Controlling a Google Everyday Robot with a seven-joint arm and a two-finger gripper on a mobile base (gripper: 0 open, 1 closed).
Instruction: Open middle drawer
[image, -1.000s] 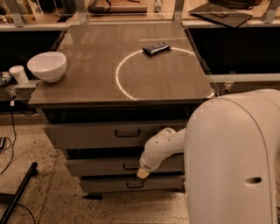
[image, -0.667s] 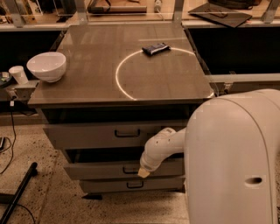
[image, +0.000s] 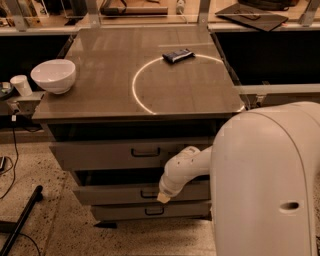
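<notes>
The middle drawer (image: 110, 194) is the second of three grey fronts in the cabinet. It stands pulled out a little, with a dark gap above it. Its small dark handle (image: 148, 194) shows at the centre. My gripper (image: 163, 198) is at the end of the white arm, right against this drawer's front, just right of the handle. The taller top drawer (image: 100, 152) is above it and the lowest drawer (image: 125, 212) is below; both sit further back.
On the cabinet top (image: 100, 90) stand a white bowl (image: 53, 75) at the left and a dark flat packet (image: 177, 55) at the back. My white body (image: 270, 185) fills the right foreground. A black stand leg (image: 22, 217) lies on the floor at the left.
The middle drawer has slid out slightly toward me, widening the dark gap above it. My gripper has stayed at its front.
</notes>
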